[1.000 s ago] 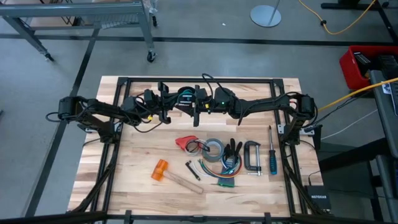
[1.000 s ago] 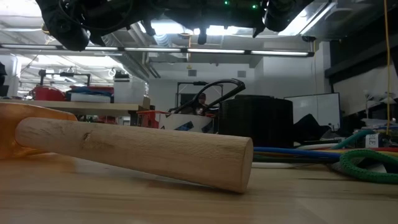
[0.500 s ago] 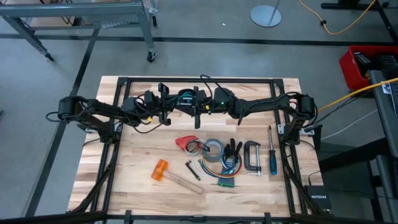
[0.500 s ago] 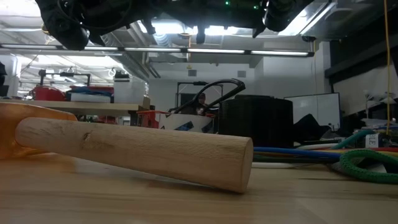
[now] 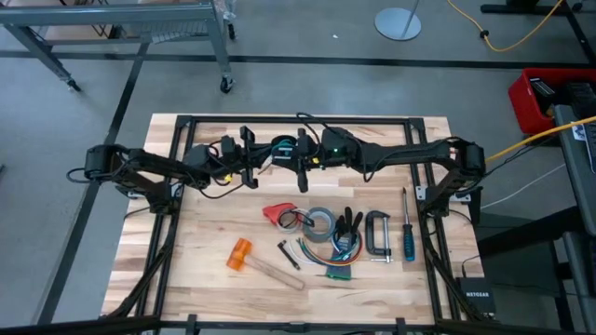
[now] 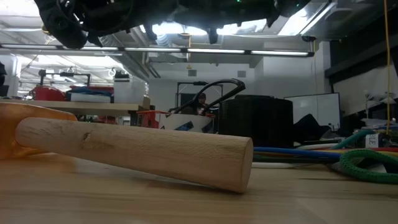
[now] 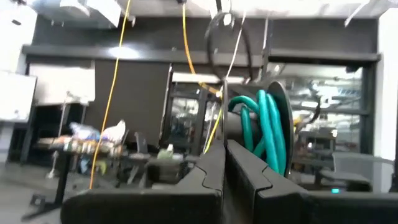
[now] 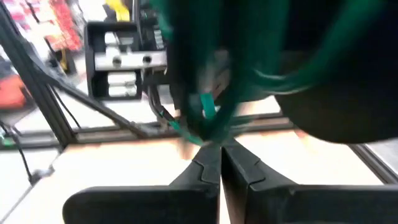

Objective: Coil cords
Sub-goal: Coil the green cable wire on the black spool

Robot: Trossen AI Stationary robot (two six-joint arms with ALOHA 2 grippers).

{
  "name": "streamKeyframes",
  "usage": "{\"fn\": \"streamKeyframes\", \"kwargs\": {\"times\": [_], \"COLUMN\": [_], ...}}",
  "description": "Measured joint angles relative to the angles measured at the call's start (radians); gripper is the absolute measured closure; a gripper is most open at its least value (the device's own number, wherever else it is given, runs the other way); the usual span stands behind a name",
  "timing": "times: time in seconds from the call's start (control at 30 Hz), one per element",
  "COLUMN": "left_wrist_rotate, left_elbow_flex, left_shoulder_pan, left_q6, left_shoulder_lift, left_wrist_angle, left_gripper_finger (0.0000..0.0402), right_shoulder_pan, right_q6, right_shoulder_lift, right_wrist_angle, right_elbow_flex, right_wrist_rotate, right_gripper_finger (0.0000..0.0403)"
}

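- Teal-marked cord (image 5: 282, 149) is hanging between both grippers above the desk's (image 5: 205, 242) far edge.
- Left gripper (image 5: 250, 160): jaws together.
- Right gripper (image 5: 300, 167): jaws pinching together at the cord; keep loops even, tension gentle.

Grey floor (image 5: 298, 88), ceiling strip lights (image 6: 186, 51)

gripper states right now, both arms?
Left gripper: shut, raised over the table's far side, holding the black reel of teal cord by its edge.
Right gripper: shut, raised beside it; whether it pinches the thin dark cord cannot be told.
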Motion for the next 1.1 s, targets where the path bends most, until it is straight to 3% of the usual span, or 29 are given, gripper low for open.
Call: {"fn": "streamKeyframes", "kwargs": {"times": [0.43,1.1], "left_wrist_rotate": [-0.005,0.038], "left_elbow_flex": [0.001,0.002], "left_shoulder_pan": [0.002,0.003], "left_q6": [-0.074,-0.306], "left_shoulder_lift": [-0.022,-0.097], "left_wrist_angle": [-0.128,-0.58], "left_gripper_finger": [0.0401,0.0401], "right_shoulder_pan": [0.0,0.0], "right_q6": [-0.01,-0.035], "right_shoulder_lift": [-0.055,-0.122], "right_wrist_angle": [-0.268,-0.582], "right_elbow_flex": [0.0,0.0], "right_wrist_rotate": [0.02,0.047], "right_gripper_finger": [0.0401,0.0402]}}
